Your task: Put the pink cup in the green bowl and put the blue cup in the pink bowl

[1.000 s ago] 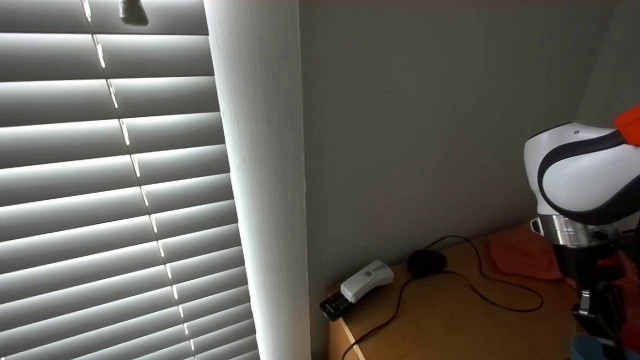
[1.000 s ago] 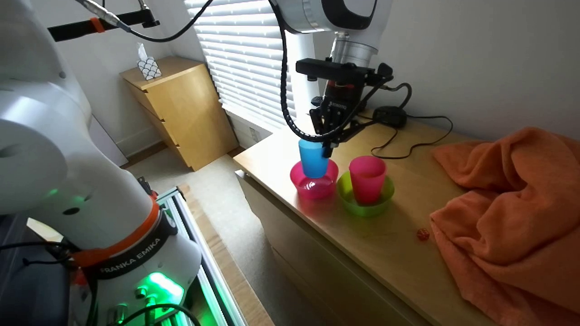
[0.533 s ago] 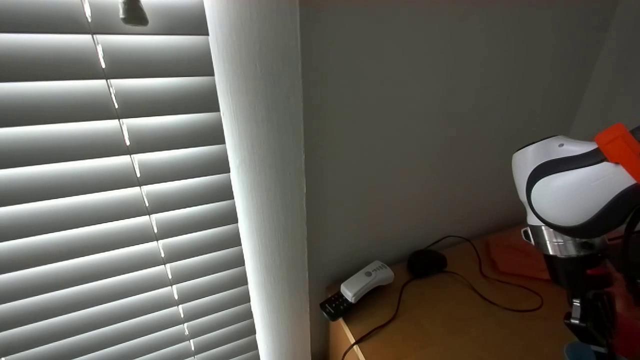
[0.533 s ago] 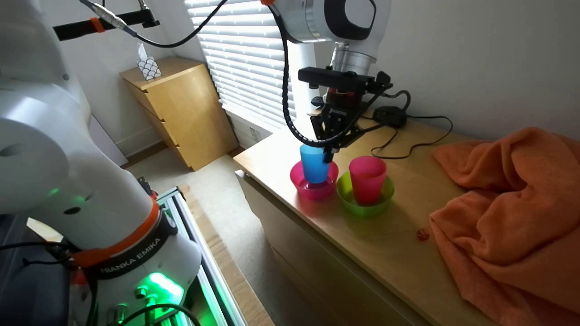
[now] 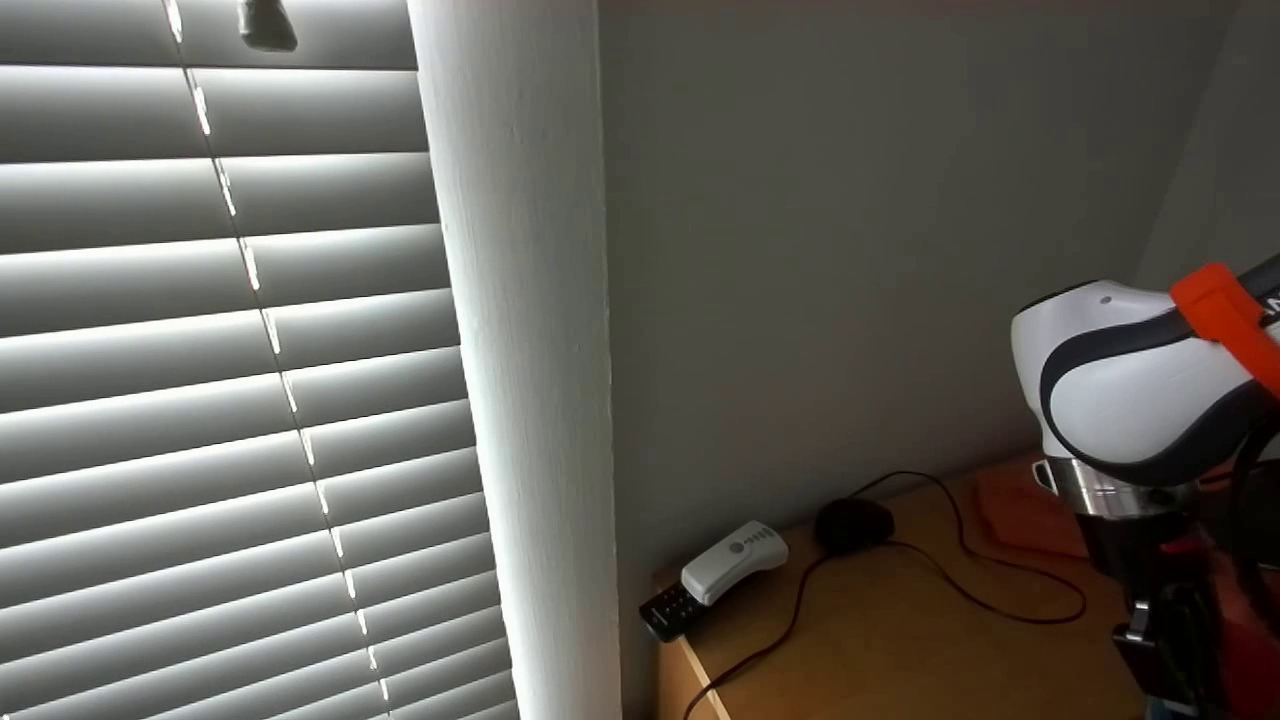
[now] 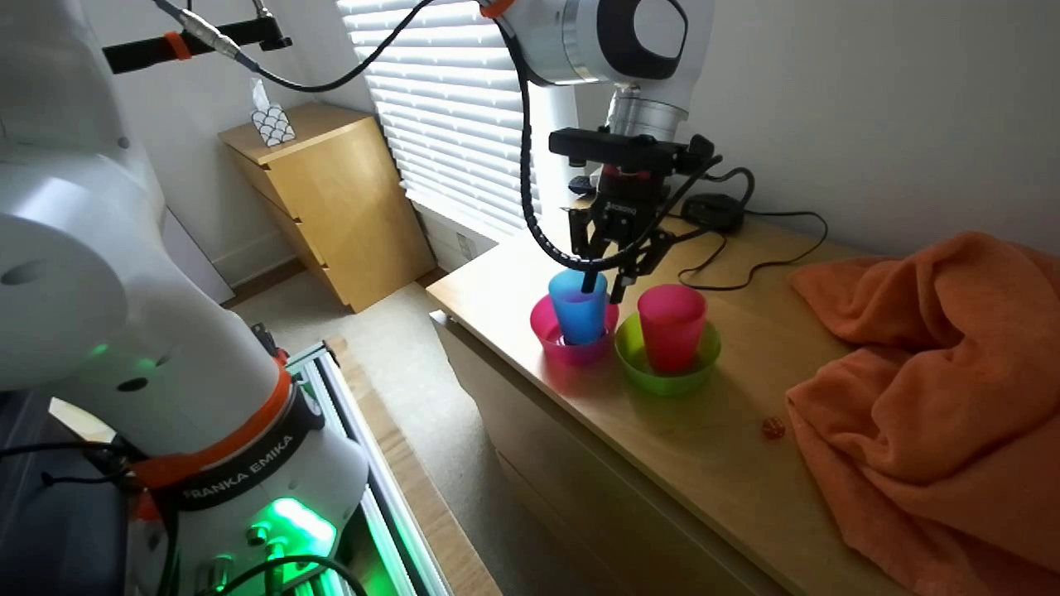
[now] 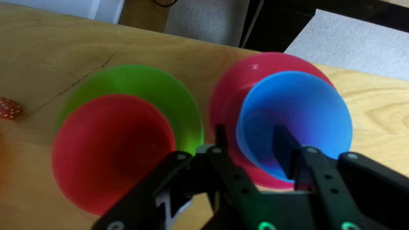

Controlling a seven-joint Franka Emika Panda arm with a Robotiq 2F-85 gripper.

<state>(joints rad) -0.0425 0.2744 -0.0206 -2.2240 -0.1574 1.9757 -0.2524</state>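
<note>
Tool point(image 6: 604, 289) released, fingers point(image 7: 284, 150) parted at rim of blue cup point(image 6: 579, 311); cup sits in pink bowl point(image 6: 571, 355) below. Arm base point(image 6: 273, 487), well apart, reads "FRANKA EMIKA"; tool's lettering point(image 6: 619, 209) illegible.

- In an exterior view, the left bowl point(image 6: 571, 354) and the right bowl point(image 6: 664, 385) sat close together on the dresser point(image 6: 720, 468).
- In the left bowl was the left cup point(image 6: 577, 310); in the right bowl, the right cup point(image 6: 672, 327).
- A die point(image 6: 773, 428) lay right of the bowls, just left of the cloth point(image 6: 944, 397).
- A corded box point(image 6: 712, 213) lay behind the bowls, far side.
</note>
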